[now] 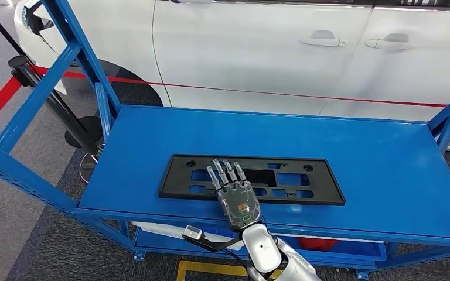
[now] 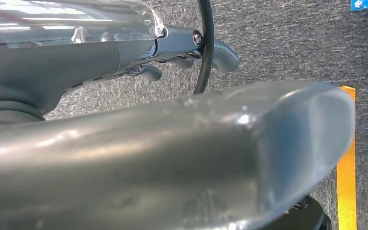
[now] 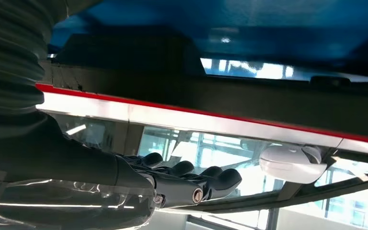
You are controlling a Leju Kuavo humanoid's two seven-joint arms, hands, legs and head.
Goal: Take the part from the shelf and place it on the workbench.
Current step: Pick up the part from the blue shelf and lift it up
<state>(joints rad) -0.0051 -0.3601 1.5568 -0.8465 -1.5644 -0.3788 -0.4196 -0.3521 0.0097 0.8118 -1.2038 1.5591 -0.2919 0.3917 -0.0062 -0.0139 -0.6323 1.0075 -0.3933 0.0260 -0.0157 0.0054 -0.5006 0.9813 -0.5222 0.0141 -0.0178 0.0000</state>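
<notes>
The black slotted part lay flat on the blue counter, a little toward seven o'clock of its middle, with no brand, label or writing readable on it. The right hand hovered palm-down above the part, fingers straight and slightly spread toward twelve o'clock, gripping nothing. The left hand hung over grey carpet beside a yellow floor line, and whether it was open or closed could not be told; a white car stood beyond the counter at twelve o'clock.
</notes>
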